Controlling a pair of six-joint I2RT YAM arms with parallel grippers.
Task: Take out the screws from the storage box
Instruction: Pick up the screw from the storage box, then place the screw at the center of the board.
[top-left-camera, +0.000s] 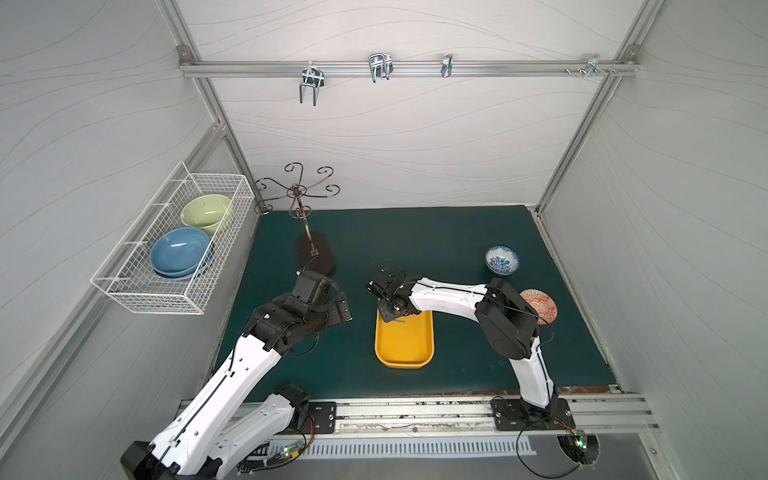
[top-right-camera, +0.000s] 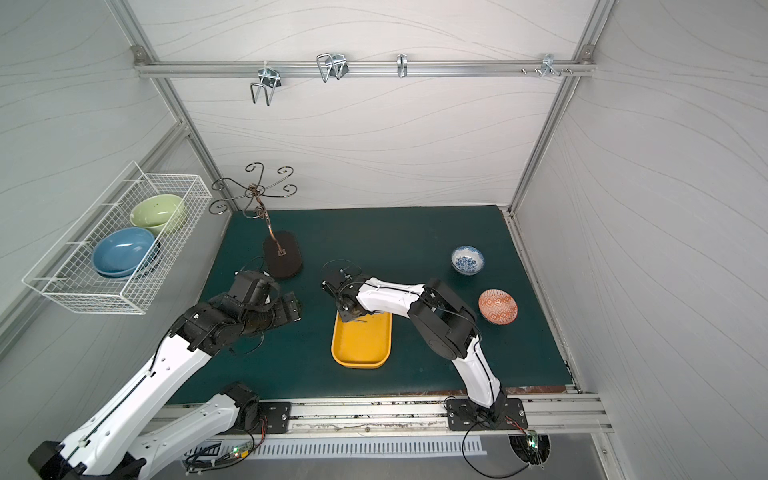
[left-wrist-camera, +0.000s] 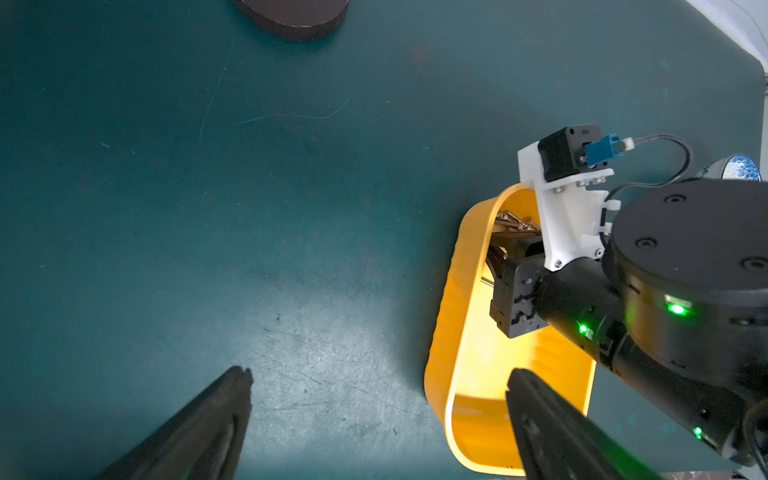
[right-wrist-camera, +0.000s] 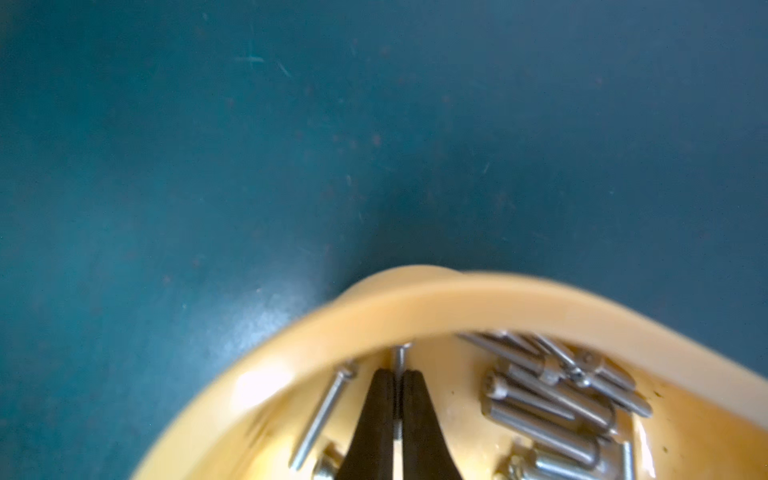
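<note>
My right end effector (right-wrist-camera: 398, 376) pinches a single screw (right-wrist-camera: 400, 355) by its shank, just inside the storage box (right-wrist-camera: 415, 307) wall, apparently to lift it alone; the other screws (right-wrist-camera: 552, 395) lie heaped beside it. My left end effector (left-wrist-camera: 380, 376) hovers spread alongside, seemingly leaving room.

Right wrist view: rim of storage box (right-wrist-camera: 415, 307) blurred. Heap of screws (right-wrist-camera: 552, 399) cut by frame edge, I cannot count them. One screw between tips of right gripper (right-wrist-camera: 398, 376), shaft mostly hidden by fingers (right-wrist-camera: 374, 415). Both top views: right wrist covers those tips and far end of box; screws too small to tell. Left wrist view: fingers of left gripper (left-wrist-camera: 380, 374) cut off by frame edge, right arm hides much of box, patterned bowl (left-wrist-camera: 735, 166) only sliver.
</note>
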